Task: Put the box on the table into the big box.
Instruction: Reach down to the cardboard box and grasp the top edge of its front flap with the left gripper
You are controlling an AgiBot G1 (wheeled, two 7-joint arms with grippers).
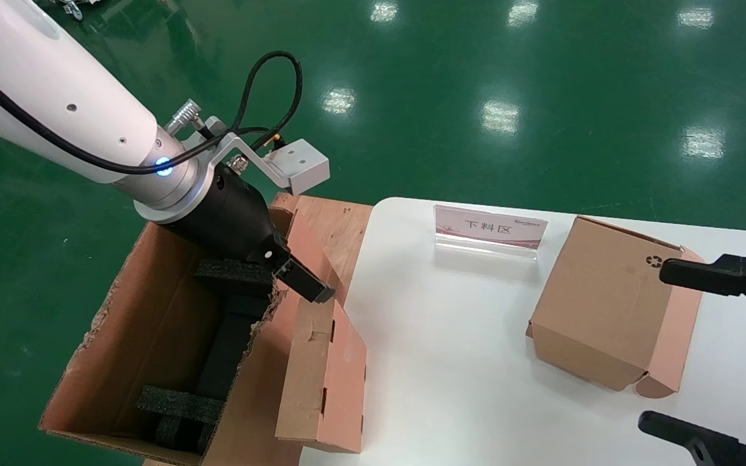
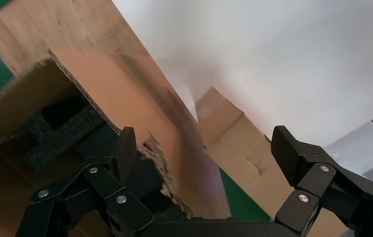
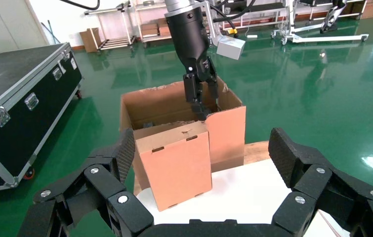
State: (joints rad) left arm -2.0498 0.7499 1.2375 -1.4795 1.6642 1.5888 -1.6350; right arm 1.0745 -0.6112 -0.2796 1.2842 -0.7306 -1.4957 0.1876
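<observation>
A: Head view first — where does the box sit?

B: At about seven o'clock on the worktop, at its left edge, leaning against the outer wall of the big box. It looks tilted, with its top toward the big box's torn rim and its lower edge on or just past the worktop's edge. I cannot tell how much of it is actually supported.

A: And its long axis?

B: It is slim and flat, much longer than thick. That long axis runs roughly from twelve to six o'clock in the head view, and the face with the tab slots points toward the robot's right.

A: What about the left gripper?

B: It hovers at the box's top edge, right over the torn rim. Its fingers are spread wide, holding nothing; one sits inside the big box's wall, the other outside it.

A: What is the risk?

B: If the fingers close there, I judge they may pinch the ragged rim along with the box, or nudge the box off the worktop's edge. The black foam inside could also snag it on entry.

A: And the right gripper?

B: It is parked at three o'clock with its fingers wide, flanking the carton with the recycling mark.
</observation>
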